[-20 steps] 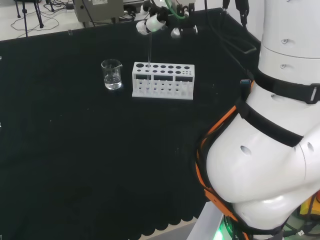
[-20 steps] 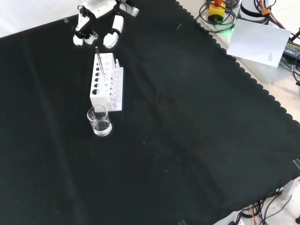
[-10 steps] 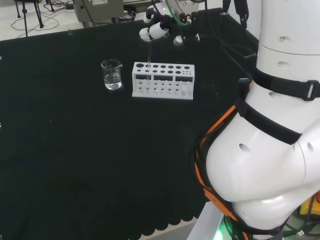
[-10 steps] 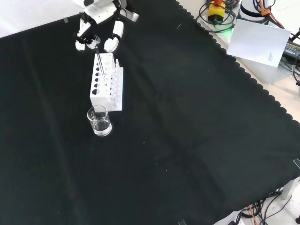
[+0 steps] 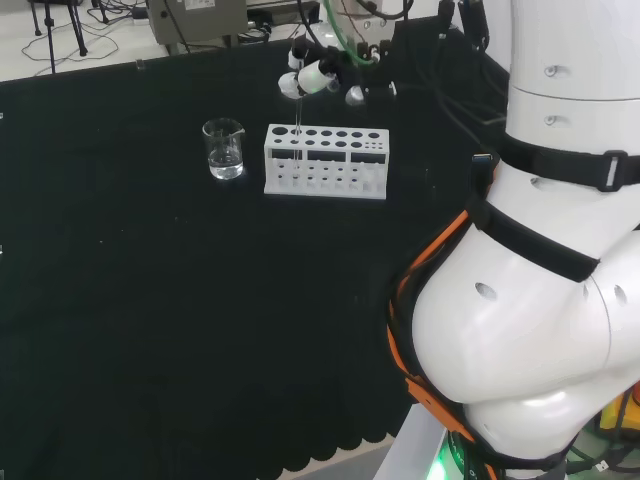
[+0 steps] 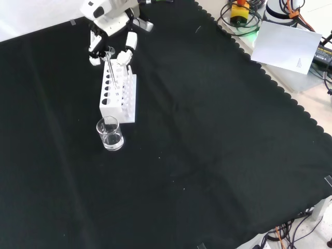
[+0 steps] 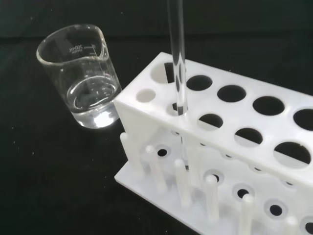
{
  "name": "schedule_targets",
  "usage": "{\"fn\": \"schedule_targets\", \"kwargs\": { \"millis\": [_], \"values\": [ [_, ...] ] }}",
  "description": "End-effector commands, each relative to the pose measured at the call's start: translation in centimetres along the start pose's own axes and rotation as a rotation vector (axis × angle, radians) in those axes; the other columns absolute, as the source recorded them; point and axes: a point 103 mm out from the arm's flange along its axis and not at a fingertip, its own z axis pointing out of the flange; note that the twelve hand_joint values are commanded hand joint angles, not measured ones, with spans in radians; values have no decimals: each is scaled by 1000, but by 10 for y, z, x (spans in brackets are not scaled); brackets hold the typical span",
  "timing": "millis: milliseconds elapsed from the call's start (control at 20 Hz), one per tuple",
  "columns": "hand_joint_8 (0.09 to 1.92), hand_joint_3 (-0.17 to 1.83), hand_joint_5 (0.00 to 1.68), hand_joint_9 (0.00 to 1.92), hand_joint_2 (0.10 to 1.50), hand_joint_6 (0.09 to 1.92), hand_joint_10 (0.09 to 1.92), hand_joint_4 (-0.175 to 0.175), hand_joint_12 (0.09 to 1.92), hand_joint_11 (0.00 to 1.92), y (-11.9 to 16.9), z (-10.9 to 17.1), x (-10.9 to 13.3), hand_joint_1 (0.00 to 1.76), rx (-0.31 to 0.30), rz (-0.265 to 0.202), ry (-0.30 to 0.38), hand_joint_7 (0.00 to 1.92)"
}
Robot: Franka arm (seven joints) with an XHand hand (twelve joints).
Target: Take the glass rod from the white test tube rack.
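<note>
Glass rod (image 7: 177, 58): stood upright in the second hole from one end of the white test tube rack (image 5: 326, 161). Hand (image 6: 110, 21): held just above the rod's top, fingers (image 6: 124, 54) curled on either side; contact cannot be told. Glass beaker (image 5: 224, 149): set beside the rack on black cloth (image 5: 180, 300).

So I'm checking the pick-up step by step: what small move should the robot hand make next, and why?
Probably close the fingers on the top of the glass rod. It stands upright in the second hole from the end of the white rack, on the side nearest the beaker, and the robot hand hangs right at its upper end; in the front view the fingers seem to sit either side of it, not clearly gripping.
</note>
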Motion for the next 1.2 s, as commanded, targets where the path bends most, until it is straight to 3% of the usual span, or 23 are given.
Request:
{"fn": "schedule_targets", "kwargs": {
  "millis": [50, 550, 850, 1000, 1100, 1200],
  "values": [
    [1071, 487, 511, 1360, 897, 958, 1027, -175, 1227, 1093, 2, -1, 4, 633, -24, -19, -9, 1057],
    [1034, 515, 729, 1491, 867, 946, 933, -175, 1189, 1230, 2, -7, 8, 844, -47, -23, -34, 1156],
    [976, 600, 820, 1563, 815, 886, 829, -175, 1151, 1327, 5, -14, 16, 979, -83, -27, -113, 1224],
    [952, 270, 914, 1586, 1000, 1050, 776, -175, 1109, 1391, 6, -22, 22, 1110, -100, -29, -142, 1262],
    [945, 165, 937, 1592, 1051, 1062, 756, -175, 1078, 1434, 8, -27, 25, 1136, -114, -31, -160, 1280],
    [969, 132, 974, 1592, 1043, 1001, 751, -175, 1023, 1497, 8, -31, 28, 1221, -133, -31, -173, 1132]
  ]
}}
